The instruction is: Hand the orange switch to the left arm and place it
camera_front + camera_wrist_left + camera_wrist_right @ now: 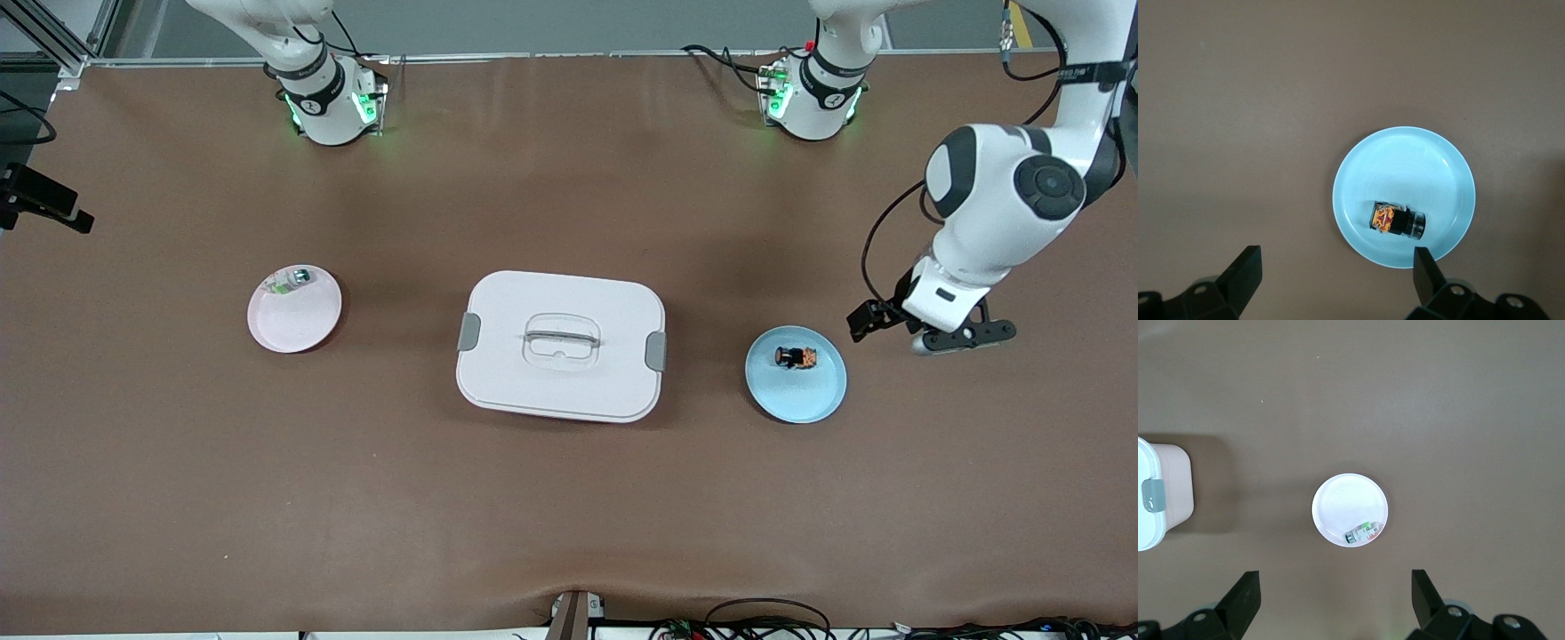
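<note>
Lying on its side on the blue plate (813,397) toward the left arm's end of the table, the orange switch (797,357) looks tiny, light and rigid, likely easy to knock or roll, so best pinched across its black body, not the orange face. Left gripper (951,340) hangs over bare table just beside that plate, fingers (1245,272) spread wide and empty. Box (561,346) sits mid-table between the blue plate and pink plate (294,309) with its pale part (293,280); right gripper (1335,603) waits high above, also spread wide, empty.
</note>
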`<action>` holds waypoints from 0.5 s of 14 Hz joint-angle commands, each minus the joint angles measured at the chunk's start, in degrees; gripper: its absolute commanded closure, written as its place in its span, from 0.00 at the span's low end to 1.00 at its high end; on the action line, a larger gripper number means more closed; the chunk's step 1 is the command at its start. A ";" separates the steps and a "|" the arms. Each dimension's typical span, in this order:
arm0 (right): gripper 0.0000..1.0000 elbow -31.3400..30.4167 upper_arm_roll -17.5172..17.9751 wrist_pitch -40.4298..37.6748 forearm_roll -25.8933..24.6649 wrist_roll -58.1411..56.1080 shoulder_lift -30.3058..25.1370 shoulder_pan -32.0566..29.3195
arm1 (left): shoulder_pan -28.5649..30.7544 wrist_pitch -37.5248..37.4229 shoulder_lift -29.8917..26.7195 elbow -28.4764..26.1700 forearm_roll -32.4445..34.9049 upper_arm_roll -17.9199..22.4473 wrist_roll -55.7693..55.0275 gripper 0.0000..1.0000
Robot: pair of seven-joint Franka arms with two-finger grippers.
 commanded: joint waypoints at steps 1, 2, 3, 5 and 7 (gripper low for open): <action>0.00 0.10 0.72 0.26 -0.59 0.06 -0.61 -0.89 | 2.12 -0.64 -6.49 -3.44 -1.64 -0.42 2.58 0.00; 0.00 0.01 0.72 0.26 -0.60 0.06 -0.61 -0.89 | 2.21 -1.33 -8.07 -3.61 -1.56 -0.43 4.50 0.00; 0.00 0.10 0.72 0.26 -0.60 0.06 -0.61 -0.89 | 2.21 -3.25 -9.39 -3.27 -1.56 -0.34 8.08 0.00; 0.00 0.01 0.72 0.17 -0.60 0.06 -0.61 -0.89 | 2.21 -7.74 -11.41 -1.08 -1.47 -0.34 11.02 0.00; 0.00 0.01 0.72 0.08 -0.60 0.06 -0.61 -0.89 | 2.21 -11.69 -12.39 2.43 -1.47 -0.43 11.02 0.00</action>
